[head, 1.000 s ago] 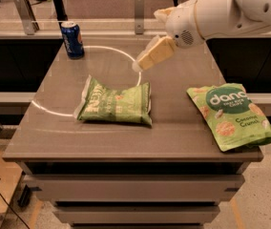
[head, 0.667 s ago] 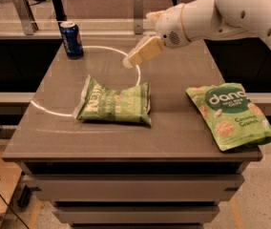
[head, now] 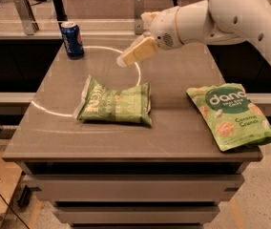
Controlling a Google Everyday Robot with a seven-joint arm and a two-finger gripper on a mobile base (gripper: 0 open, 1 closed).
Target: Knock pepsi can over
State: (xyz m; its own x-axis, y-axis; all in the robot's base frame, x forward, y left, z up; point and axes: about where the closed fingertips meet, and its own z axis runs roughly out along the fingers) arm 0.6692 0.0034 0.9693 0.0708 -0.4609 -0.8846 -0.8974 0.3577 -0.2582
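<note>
The pepsi can (head: 72, 39) stood upright at the far left corner of the table (head: 173, 128), well apart from the gripper (head: 133, 54) hovering over the table's middle, pointing canward, its jaws fully open.

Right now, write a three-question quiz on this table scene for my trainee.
1. True or false: the pepsi can lies on its side.
2. Where is the tool? A: above the table, right of the can and apart from it; B: touching the can; C: below the tabletop.
3. Short answer: which juts past the table's edge, the middle bag or the right bag?
Key: 1. False: it stands upright at the far left corner. 2. A. 3. The right bag.
</note>
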